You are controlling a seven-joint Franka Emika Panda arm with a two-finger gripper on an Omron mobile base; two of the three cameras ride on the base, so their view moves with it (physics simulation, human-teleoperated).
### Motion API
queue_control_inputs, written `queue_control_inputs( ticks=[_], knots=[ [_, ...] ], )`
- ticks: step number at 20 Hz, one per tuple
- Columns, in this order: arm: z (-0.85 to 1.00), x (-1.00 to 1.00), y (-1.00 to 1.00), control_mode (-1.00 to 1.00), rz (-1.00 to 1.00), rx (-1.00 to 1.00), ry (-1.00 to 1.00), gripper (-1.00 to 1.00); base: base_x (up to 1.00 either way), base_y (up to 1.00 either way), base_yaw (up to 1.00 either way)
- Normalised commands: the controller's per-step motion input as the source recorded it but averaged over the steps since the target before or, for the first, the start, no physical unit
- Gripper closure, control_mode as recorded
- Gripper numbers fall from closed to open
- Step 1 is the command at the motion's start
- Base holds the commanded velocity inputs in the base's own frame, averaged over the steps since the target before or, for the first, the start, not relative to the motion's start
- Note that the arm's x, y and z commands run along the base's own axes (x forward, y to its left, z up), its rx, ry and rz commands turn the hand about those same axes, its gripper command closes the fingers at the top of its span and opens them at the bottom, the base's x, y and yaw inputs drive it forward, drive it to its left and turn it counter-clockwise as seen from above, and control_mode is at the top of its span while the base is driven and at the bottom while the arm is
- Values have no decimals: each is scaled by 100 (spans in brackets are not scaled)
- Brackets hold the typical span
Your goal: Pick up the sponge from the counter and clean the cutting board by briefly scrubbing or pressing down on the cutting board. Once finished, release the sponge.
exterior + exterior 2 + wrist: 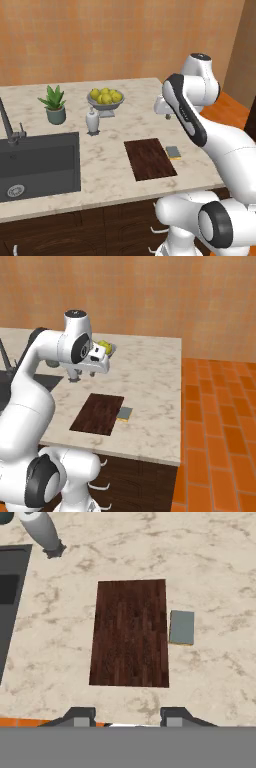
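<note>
The cutting board [150,159] lies on the bench [115,130]. The sponge [173,152] sits just beside its right edge. The sink [37,165] is to the left. A plant [54,104], bottle [92,121] and fruit bowl [105,98] stand behind.

The beige marbled counter [110,155] carries a dark cutting board [149,159] with the sponge [173,152] just beside its right edge. Farther back stand a potted plant [54,104], a white bottle [92,121] and a lemon bowl [105,98]; a black sink [40,165] sits inset at left.
</note>
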Motion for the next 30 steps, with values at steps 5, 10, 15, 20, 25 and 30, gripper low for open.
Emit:
queue_control_inputs(
  ticks=[5, 10, 15, 20, 25, 30],
  knots=[
    [-30, 0, -14, -100, 0, -6, 0, -100, 0, 0, 0],
    [-66, 0, -34, -100, 0, -16, 0, -100, 0, 0, 0],
    [-53, 0, -42, -100, 0, -2, 0, -100, 0, 0, 0],
    [-38, 3, -37, -100, 0, 0, 0, -100, 0, 0, 0],
    [-40, 17, -15, -100, 0, 1, 0, -100, 0, 0, 0],
    [-37, 32, -1, -100, 0, 5, -2, -100, 0, 0, 0]
  ],
)
